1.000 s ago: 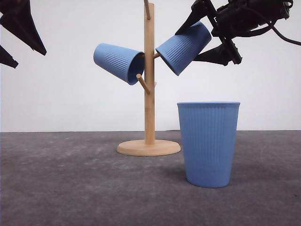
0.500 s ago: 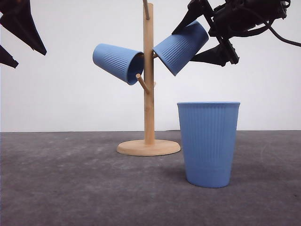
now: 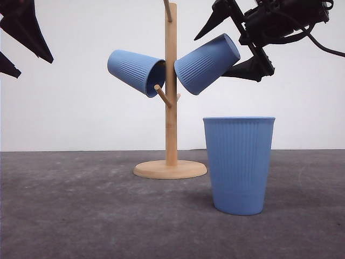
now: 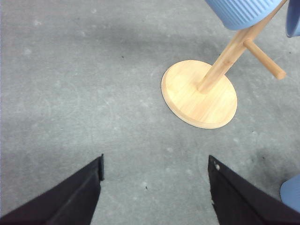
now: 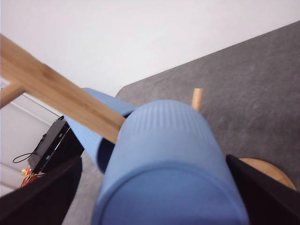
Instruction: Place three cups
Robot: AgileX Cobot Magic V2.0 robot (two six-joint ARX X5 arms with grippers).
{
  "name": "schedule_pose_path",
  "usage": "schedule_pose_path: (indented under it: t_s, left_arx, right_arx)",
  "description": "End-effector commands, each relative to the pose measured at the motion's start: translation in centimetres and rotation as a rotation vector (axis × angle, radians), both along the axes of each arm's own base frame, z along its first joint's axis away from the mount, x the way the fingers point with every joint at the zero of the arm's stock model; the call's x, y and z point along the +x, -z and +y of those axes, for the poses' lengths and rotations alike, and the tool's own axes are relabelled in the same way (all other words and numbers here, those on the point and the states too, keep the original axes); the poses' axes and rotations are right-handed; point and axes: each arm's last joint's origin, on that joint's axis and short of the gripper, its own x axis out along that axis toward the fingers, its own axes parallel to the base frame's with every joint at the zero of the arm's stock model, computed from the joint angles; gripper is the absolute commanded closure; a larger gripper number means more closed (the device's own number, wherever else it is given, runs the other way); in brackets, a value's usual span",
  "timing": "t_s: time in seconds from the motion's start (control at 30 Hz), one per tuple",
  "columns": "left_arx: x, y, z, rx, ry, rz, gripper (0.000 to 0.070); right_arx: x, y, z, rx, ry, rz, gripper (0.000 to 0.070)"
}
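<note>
Released since before, ribbed light-blue cup hangs tilted between wide right jaws.

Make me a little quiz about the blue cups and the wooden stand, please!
1. How many cups hang on the wooden stand?
2. True or false: the cup on the table lies on its side.
3. Which gripper has its jaws spread on either side of a hanging cup: A left, B right?

Key:
1. Two: the left cup and the right cup.
2. False, it stands upright.
3. B, the right gripper; the left gripper is open over the table.
</note>
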Motion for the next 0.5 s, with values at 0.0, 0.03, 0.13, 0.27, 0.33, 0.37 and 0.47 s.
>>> schedule_pose_path:
  t_s: [0.0,0.03,0.13,0.27,0.33,0.37,0.47]
  left_arx:
    - [0.2,-0.4,-0.1,-0.001,0.001,-0.015,0.0283]
    - [0.2,-0.4,-0.1,-0.001,0.001,-0.015,0.0282]
    - [0.2,-0.4,-0.1,-0.001,0.001,-0.015,0.0282]
    - [0.2,-0.4,-0.1,-0.001,0.001,-0.015,0.0282]
    - [0.2,-0.4,-0.1,-0.001,0.001,-0.015,0.0282]
    - [0.2,-0.4,-0.1,-0.001,0.001,-0.014,0.0282]
    - [0.2,-0.4,-0.1,-0.002,0.000,-0.014,0.0282]
  right_arx:
    - [0.4,0.0,0.1,-0.002,-0.014,-0.016,0.0061]
    - [0.4,0.0,-0.1,0.000,-0.018,-0.016,0.0060]
    - [0.4,-0.2,-0.5,0.007,-0.035,-0.019,0.0036]
    - [0.2,-0.9,-1.5,0.009,-0.012,-0.029,0.0013]
    - [-0.1,-1.5,-2.2,0.002,0.002,-0.041,0.0010]
    - [-0.3,-1.8,-2.5,-0.006,0.009,-0.051,0.0010]
    - [-1.2,-2.8,-3.6,-0.050,0.029,-0.074,0.0010]
